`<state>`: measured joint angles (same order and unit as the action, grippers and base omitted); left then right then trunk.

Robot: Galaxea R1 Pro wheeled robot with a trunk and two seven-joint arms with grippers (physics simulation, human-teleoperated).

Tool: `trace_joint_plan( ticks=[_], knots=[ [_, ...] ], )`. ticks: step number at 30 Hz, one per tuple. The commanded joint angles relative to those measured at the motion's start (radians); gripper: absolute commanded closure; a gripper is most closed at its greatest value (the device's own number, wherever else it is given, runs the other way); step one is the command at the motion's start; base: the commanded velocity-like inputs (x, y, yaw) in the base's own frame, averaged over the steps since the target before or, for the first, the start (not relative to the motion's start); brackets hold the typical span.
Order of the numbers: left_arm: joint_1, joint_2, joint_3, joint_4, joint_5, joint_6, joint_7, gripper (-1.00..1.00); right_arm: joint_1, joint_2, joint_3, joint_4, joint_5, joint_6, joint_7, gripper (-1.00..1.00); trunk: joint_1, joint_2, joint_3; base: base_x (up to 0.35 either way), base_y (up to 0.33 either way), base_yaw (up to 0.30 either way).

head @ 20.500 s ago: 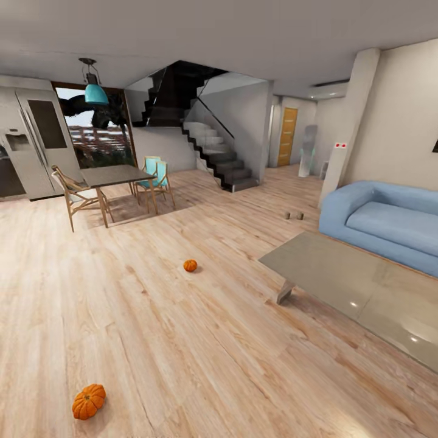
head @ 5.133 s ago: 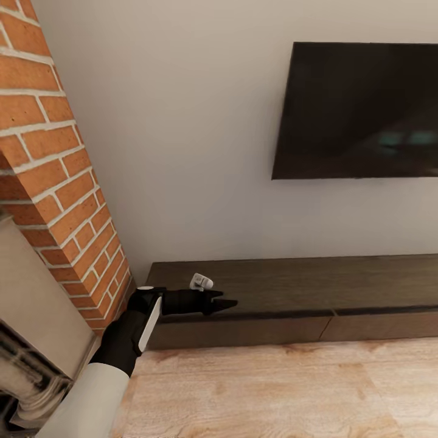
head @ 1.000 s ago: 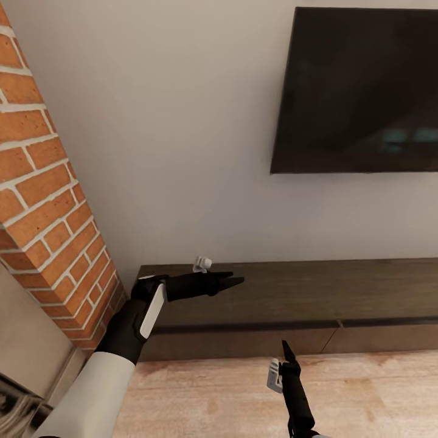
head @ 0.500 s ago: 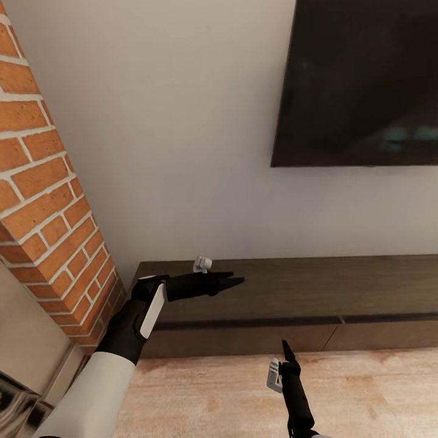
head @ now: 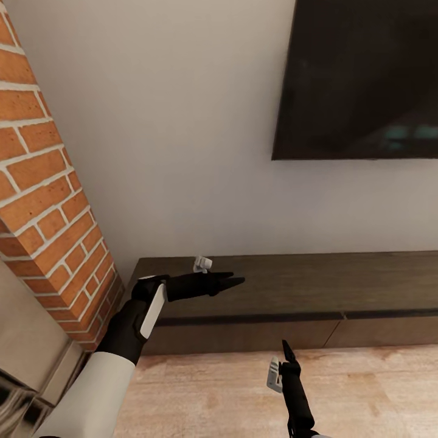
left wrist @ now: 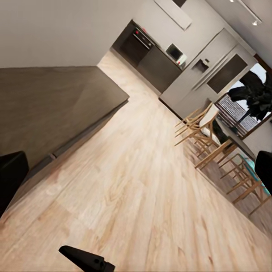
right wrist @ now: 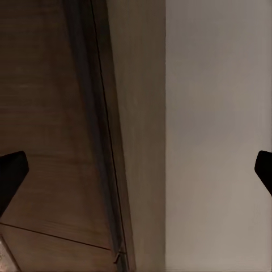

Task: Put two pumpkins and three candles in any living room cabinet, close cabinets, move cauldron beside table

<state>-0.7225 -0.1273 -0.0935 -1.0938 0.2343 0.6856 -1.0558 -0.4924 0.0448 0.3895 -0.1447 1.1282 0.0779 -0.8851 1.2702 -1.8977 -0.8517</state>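
Right, my left gripper (head: 234, 281), fingers spread and empty, hovers mid-frame over the cabinet (head: 292, 286); right gripper (head: 285, 348), spread too, should hook the front's seam squarely.

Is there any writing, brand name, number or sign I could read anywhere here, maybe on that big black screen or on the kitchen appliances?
None can be read.
The television on the wall: dark screen, no logo or text visible.
The cabinet below it: plain wood fronts, no label.
The brick fireplace column: no sign.
The oven and refrigerator, far off in the left wrist view: too small to show any brand or digits.
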Motion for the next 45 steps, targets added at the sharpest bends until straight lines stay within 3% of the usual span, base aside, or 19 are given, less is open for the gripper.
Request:
trace_joint_plan(
  ticks=[1, 5, 11, 14, 26, 32, 45],
  knots=[
    [0.0, 0.0, 0.0, 0.0, 0.0, 0.0, 0.0, -1.0, 0.0, 0.0, 0.0, 0.0, 0.0, 0.0, 0.0, -1.0, 0.004, -0.007, -0.003, 0.0, 0.0, 0.0],
    [0.0, 0.0, 0.0, 0.0, 0.0, 0.0, -0.001, -1.0, 0.0, 0.0, -0.003, -0.007, -0.003, 0.008, -0.009, -1.0, 0.019, -0.035, -0.016, 0.0, 0.0, 0.0],
    [0.0, 0.0, 0.0, 0.0, 0.0, 0.0, -0.001, -1.0, -0.014, -0.006, -0.007, -0.011, -0.01, 0.074, -0.148, -1.0, 0.042, -0.077, -0.035, 0.0, 0.0, 0.0],
    [0.0, 0.0, 0.0, 0.0, 0.0, 0.0, -0.001, -1.0, -0.017, -0.006, -0.007, -0.011, -0.011, 0.083, -0.178, -1.0, 0.054, -0.098, -0.044, 0.0, 0.0, 0.0],
    [0.0, 0.0, 0.0, 0.0, 0.0, 0.0, -0.001, -1.0, -0.018, -0.001, -0.009, -0.012, -0.011, 0.089, -0.199, -1.0, 0.1, -0.182, -0.082, 0.0, 0.0, 0.0],
    [0.0, -0.001, 0.0, 0.0, 0.0, 0.0, 0.0, -1.0, -0.018, 0.0, -0.009, -0.007, -0.011, 0.089, -0.276, -1.0, 0.123, -0.224, -0.1, 0.0, 0.0, 0.0],
    [0.0, -0.002, 0.0, 0.0, 0.0, 0.0, -0.001, -1.0, -0.018, 0.0, -0.009, -0.005, -0.011, 0.089, -0.311, -1.0, 0.173, -0.315, -0.141, 0.0, 0.0, 0.0]
  ],
)
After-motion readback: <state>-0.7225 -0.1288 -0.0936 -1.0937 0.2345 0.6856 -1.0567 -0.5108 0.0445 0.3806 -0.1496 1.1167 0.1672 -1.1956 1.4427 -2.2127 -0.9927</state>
